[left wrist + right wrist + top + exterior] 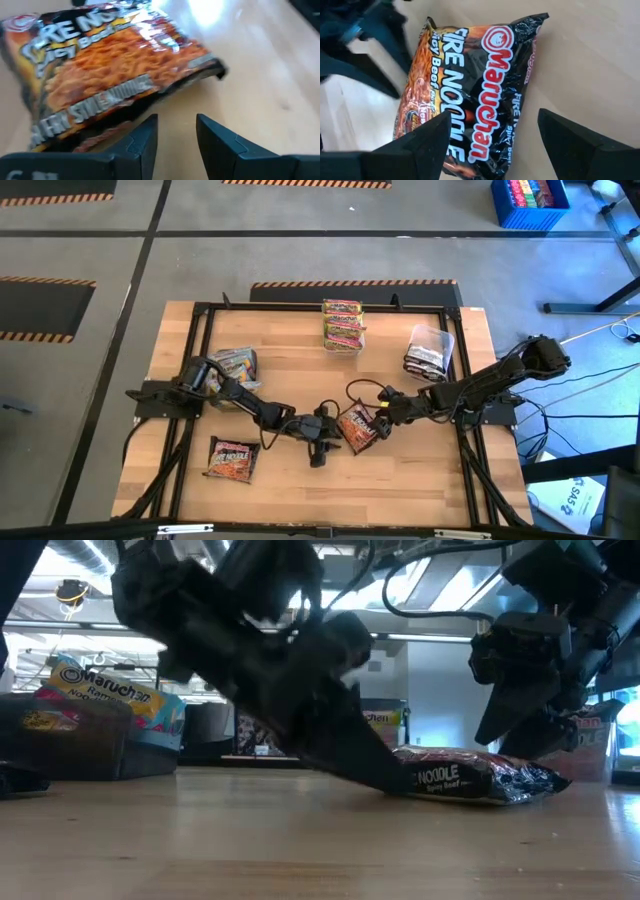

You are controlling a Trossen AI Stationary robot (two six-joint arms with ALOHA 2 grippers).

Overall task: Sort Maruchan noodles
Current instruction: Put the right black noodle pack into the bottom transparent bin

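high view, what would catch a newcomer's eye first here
Both arms meet mid-table over one dark Fire Noodle packet: the right gripper hangs over it with fingers spread, the left gripper right beside it, fingers slightly apart. Next, the stack of packets at the far edge, and a lone dark packet near the front left.

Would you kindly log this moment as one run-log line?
left gripper: open, beside Fire Noodle packet | right gripper: open, over same packet | packet: flat on table, ungrasped
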